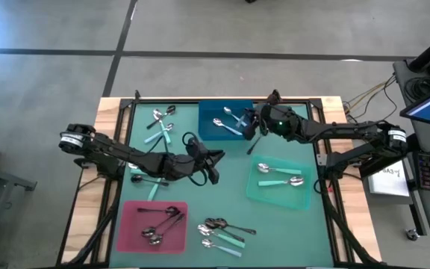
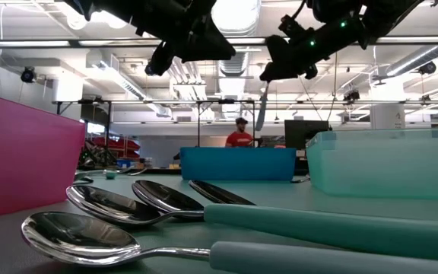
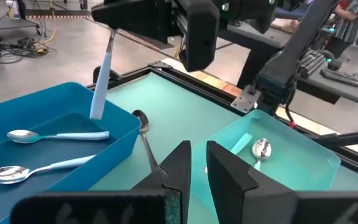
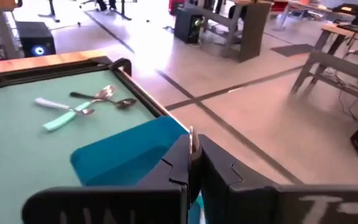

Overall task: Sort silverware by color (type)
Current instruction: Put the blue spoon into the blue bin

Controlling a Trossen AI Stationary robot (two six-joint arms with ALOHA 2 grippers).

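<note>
My right gripper point(image 1: 251, 124) is over the blue tray point(image 1: 209, 110), shut on a light-blue-handled spoon point(image 3: 100, 81) that hangs handle-down above the tray. Two more light-handled spoons point(image 3: 48, 135) lie flat in that tray. My left gripper point(image 1: 213, 169) hovers over the mat at mid-table, between the blue tray and the green tray point(image 1: 254, 193). Its fingers point(image 3: 179, 168) stand a narrow gap apart with nothing between them. A dark-handled spoon point(image 3: 144, 134) lies on the mat just ahead of it, beside the blue tray's wall. My right gripper pinches the spoon's metal end point(image 4: 191, 138) between its two fingers, which point roughly level toward the table's far left. The spoon hangs below them, nearly upright, with its light-blue handle end point(image 3: 96, 111) lowest, clear of the tray floor.
The green tray holds two spoons point(image 1: 281, 176). The pink tray point(image 1: 128, 224) at the near left holds dark-handled spoons. Loose spoons lie at the far left point(image 1: 161, 124), near the left arm point(image 1: 146, 179) and at the near middle point(image 1: 222, 232). A person point(image 2: 239, 135) stands beyond the table.
</note>
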